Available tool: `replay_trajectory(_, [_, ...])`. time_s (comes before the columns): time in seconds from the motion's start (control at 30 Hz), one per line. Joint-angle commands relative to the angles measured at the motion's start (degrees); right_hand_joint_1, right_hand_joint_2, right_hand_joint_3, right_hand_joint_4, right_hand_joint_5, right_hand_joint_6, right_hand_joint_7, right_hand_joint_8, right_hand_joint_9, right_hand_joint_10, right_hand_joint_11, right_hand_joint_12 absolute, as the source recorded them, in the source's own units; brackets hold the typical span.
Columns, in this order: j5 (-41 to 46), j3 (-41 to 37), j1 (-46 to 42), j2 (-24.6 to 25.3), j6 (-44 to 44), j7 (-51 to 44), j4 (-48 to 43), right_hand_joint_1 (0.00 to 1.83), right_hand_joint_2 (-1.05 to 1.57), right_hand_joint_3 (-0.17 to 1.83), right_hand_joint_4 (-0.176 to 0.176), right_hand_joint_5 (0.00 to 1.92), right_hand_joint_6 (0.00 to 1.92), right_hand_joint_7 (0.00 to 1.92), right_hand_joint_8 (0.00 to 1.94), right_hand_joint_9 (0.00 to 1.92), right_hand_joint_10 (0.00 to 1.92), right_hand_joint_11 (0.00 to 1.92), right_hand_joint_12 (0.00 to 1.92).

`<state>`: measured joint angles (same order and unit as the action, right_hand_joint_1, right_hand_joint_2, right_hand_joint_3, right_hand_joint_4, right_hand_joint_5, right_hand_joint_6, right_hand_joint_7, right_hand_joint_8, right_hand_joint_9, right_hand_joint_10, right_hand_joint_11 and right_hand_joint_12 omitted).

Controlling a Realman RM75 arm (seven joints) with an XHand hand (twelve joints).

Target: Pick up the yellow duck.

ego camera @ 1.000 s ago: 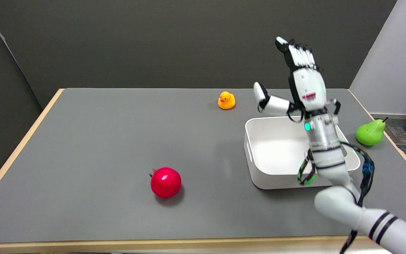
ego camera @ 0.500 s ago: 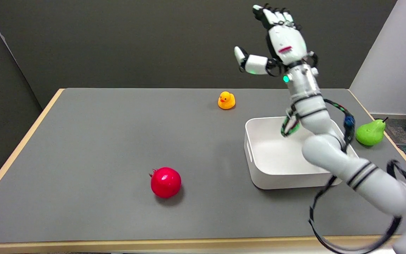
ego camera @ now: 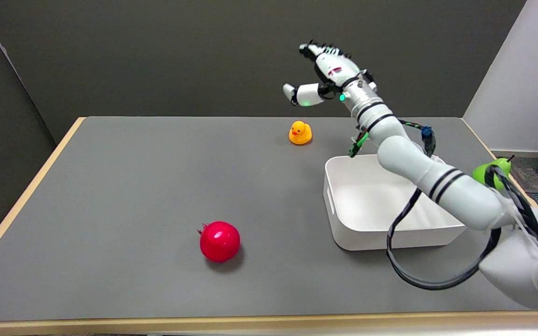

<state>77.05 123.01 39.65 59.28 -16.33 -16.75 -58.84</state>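
The yellow duck (ego camera: pixel 300 133) with an orange beak sits upright on the grey table (ego camera: pixel 157 186) near its far edge. My right hand (ego camera: pixel 323 73) hangs in the air above the duck and slightly to its right, well clear of it. The fingers are side by side, the thumb sticks out to the left, and nothing is held. The white forearm slants down to the lower right across the bin.
A white rectangular bin (ego camera: pixel 367 205) stands right of centre with nothing showing inside. A red pomegranate (ego camera: pixel 219 241) lies near the front middle. A green pear (ego camera: pixel 491 171) at the right edge is partly hidden behind my arm.
My right hand has swung left and forward from over the bin to above the duck, tilting over as the arm stretched out. The duck, pomegranate and bin have not moved.
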Motion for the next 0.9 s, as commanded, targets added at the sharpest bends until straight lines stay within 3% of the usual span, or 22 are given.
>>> replay_trajectory(0.03, [11.57,9.68,11.35,2.63,12.0,-3.97,17.19,0.53,0.64,0.82,-0.092,0.14,0.33,0.18,0.34,0.06,0.76,0.0,0.87])
replay_trajectory(0.2, [11.57,10.47,11.59,2.79,12.08,-3.97,17.92,0.53,0.64,0.82,-0.097,0.14,0.34,0.19,0.36,0.06,0.77,0.0,0.87])
replay_trajectory(0.3, [11.73,10.47,11.76,3.13,12.09,-3.97,18.86,0.51,0.59,0.92,-0.098,0.11,0.41,0.16,0.45,0.07,0.75,0.0,0.91])
replay_trajectory(0.43, [11.64,10.47,12.24,5.13,12.55,-3.97,23.25,0.54,0.64,0.8,-0.104,0.15,0.35,0.22,0.38,0.08,0.8,0.0,0.91])
replay_trajectory(0.53, [11.57,10.47,12.71,7.35,12.55,-3.97,27.38,0.54,0.59,0.93,-0.106,0.13,0.44,0.2,0.49,0.11,0.77,0.0,0.96])
replay_trajectory(0.9, [11.97,10.22,12.79,12.55,7.49,-3.57,37.28,0.57,0.62,0.86,-0.098,0.14,0.38,0.2,0.41,0.09,0.77,0.0,0.9])
